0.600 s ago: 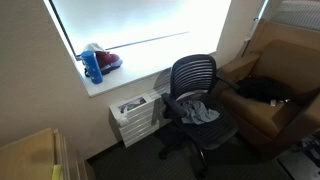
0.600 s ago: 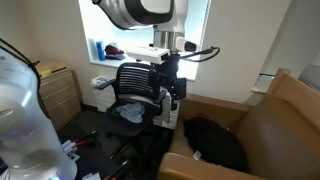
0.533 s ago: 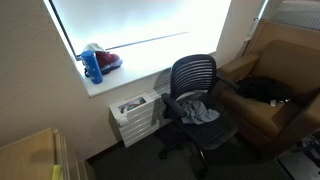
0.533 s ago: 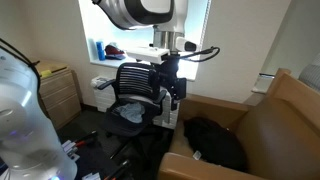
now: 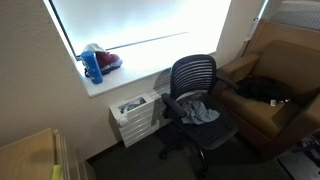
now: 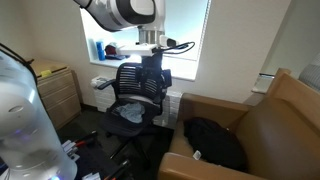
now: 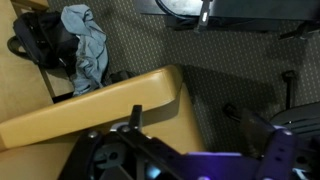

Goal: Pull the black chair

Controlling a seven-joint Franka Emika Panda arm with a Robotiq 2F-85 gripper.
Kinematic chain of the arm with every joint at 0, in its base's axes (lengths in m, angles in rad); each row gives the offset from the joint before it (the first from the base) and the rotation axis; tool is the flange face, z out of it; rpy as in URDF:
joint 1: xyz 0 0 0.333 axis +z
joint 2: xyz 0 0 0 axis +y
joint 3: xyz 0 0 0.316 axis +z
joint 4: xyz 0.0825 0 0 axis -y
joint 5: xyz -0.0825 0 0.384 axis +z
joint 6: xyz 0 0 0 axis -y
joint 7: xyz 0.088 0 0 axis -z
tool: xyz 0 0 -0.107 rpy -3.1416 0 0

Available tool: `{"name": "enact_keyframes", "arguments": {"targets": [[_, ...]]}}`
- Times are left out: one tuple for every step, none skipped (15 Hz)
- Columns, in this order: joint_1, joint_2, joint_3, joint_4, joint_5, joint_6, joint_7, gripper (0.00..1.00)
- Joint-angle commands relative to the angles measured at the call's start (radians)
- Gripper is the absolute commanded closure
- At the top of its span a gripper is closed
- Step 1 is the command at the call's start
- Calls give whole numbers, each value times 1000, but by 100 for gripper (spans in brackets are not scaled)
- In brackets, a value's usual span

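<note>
1. Carpeted office corner: brown armchair [image 6: 262, 125] nearest you, bright window [image 5: 140, 25] farthest.
2. The black chair [image 6: 133, 85] stands between the armchair and the window wall, with a grey cloth [image 5: 200, 112] on its seat.
3. The chair is upright, long axis vertical. Its seat faces the room and its backrest faces the window.
4. The gripper [image 6: 153, 72] is in the air, away from the black chair. The fingers are open.
5. The pull looks not yet begun; the grasp and the draw remain.
</note>
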Motion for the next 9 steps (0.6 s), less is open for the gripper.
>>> {"name": "enact_keyframes", "arguments": {"targets": [[116,-73,142,-104,-12,27,69,0],[160,-80,192,-116,-10,32,101,0],[199,-57,249,-111,-19,56,158,0],[229,-39,295,-102,-32,77,201,0],[240,-19,334,-82,-55,118,260,0],[247,-29,361,-77,-82,147,298,0],[239,-56,362,-81,-104,193,331,0],[226,-85,355,-92,-125,233,356,0],[209,-121,337,-108,-142,272,371,0]]}}
